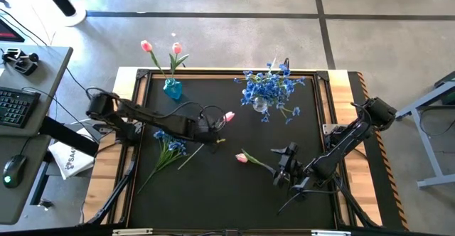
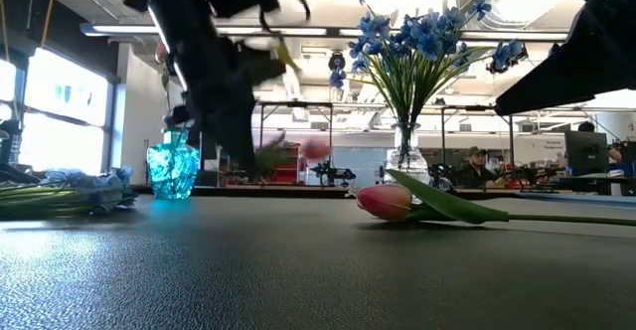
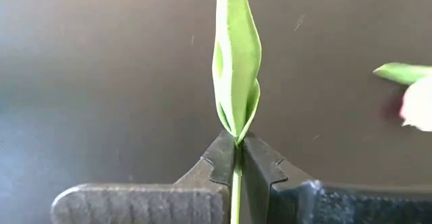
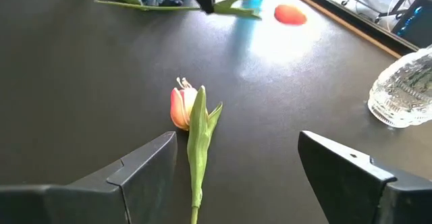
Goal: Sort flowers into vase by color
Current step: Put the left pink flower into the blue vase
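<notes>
Left of centre in the high view, the left gripper [image 1: 213, 126] has its dark fingers [image 3: 223, 160] pressed together on the green stem of a pink artificial tulip [image 1: 228, 116], held above the black table mat [image 1: 227, 193]. In the lower right, the right gripper [image 1: 284, 166] is spread wide over another pink tulip [image 4: 182, 108] lying flat. A bunch of small blue blossoms [image 1: 169, 145] lies at lower left. Two pink tulips [image 1: 162, 48] stand in the teal glass vase [image 1: 173, 88] at upper left; blue flowers [image 1: 269, 87] fill the clear glass vase [image 4: 403, 92] at upper centre.
</notes>
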Robot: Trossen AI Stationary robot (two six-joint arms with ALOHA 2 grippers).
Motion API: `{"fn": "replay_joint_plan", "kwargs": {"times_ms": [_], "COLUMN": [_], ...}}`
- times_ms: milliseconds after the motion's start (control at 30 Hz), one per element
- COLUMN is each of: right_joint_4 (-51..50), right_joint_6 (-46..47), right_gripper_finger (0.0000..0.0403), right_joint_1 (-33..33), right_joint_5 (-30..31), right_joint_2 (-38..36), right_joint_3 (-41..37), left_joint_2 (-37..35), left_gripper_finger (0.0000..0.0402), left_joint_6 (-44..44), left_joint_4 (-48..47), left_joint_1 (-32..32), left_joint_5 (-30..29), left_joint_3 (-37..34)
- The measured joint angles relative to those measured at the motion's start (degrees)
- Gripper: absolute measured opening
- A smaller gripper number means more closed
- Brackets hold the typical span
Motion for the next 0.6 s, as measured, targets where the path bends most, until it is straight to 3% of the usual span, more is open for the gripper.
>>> {"fn": "replay_joint_plan", "kwargs": {"times_ms": [600], "right_joint_4": [1.1], "right_joint_6": [1.5], "right_gripper_finger": [0.0307], "right_joint_1": [0.0], "right_joint_5": [0.4], "right_joint_2": [0.0], "right_joint_3": [-1.5], "left_joint_2": [-11.8], "left_gripper_finger": [0.0000], "left_joint_6": [27.6], "left_joint_4": [18.8], "left_joint_1": [-12.1], "left_joint_5": [-31.0], "left_joint_3": [0.0]}}
